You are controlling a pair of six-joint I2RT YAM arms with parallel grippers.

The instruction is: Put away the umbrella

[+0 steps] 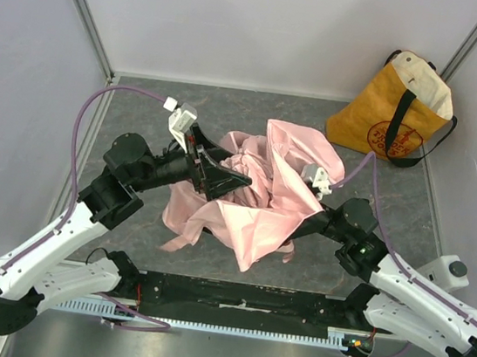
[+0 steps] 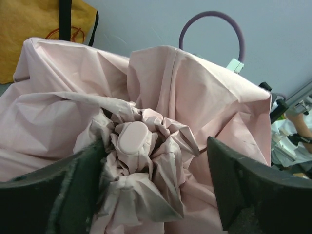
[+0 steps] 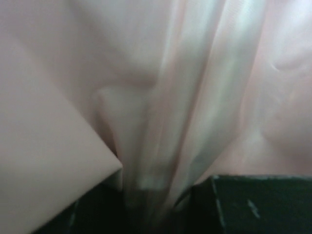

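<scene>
The umbrella (image 1: 263,191) is held up as a crumpled bundle of pale pink fabric over the middle of the table. My left gripper (image 1: 223,179) reaches into it from the left. In the left wrist view that gripper (image 2: 153,161) stands open, its dark fingers (image 2: 73,190) on either side of the bunched fabric and a small rounded pink cap (image 2: 134,136). My right gripper (image 3: 156,204) is shut on a gathered fold of umbrella (image 3: 161,122) fabric. From above, the fabric hides its fingers.
A yellow tote bag (image 1: 397,111) stands at the back right corner, and shows as the bag (image 2: 44,29) behind the fabric in the left wrist view. White walls close in the table on three sides. Purple cables arc over both arms.
</scene>
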